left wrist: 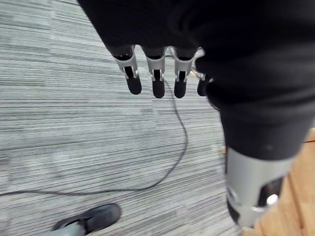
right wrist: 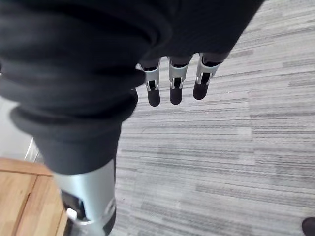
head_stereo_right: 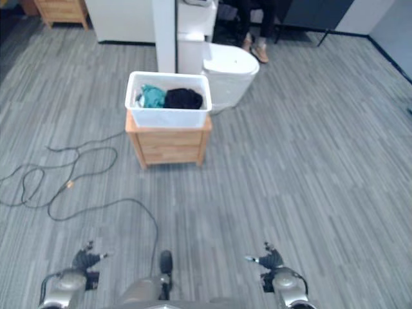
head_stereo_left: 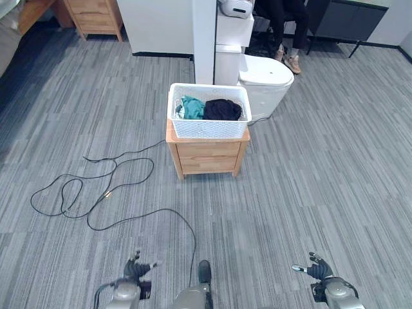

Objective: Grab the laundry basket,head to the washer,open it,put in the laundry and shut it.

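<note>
Laundry basket point(head_stereo_left: 208, 120): it sits on top of a small wooden nightstand point(head_stereo_left: 207, 156), well ahead of the robot across the grey striped floor point(head_stereo_left: 309, 187) — raised there, it can likely be taken by its sides without a deep stoop.

Look of the basket: white, rectangular, perforated mesh walls with a solid rim; it covers nearly the whole top of the nightstand.

Contents: a teal garment point(head_stereo_left: 190, 107) on the basket's left and a black garment point(head_stereo_left: 223, 109) on its right, both heaped up to about the rim.

Left robot hand point(head_stereo_left: 137, 268): low in the eye views, released — its wrist view shows the fingers point(left wrist: 156, 78) hanging straight over bare floor, grasping nothing.

Right robot hand point(head_stereo_left: 315, 270): likewise low and apart from the basket, fingers point(right wrist: 174, 82) straight and relaxed, nothing in them.

Why the robot hands hang so: both appear to be at rest at the robot's sides — the grab is judged not yet begun.

Toilet: a white rounded fixture point(head_stereo_left: 262, 80) stands just behind the nightstand.

Background: a person's legs point(head_stereo_left: 288, 35) show beyond it.
</note>
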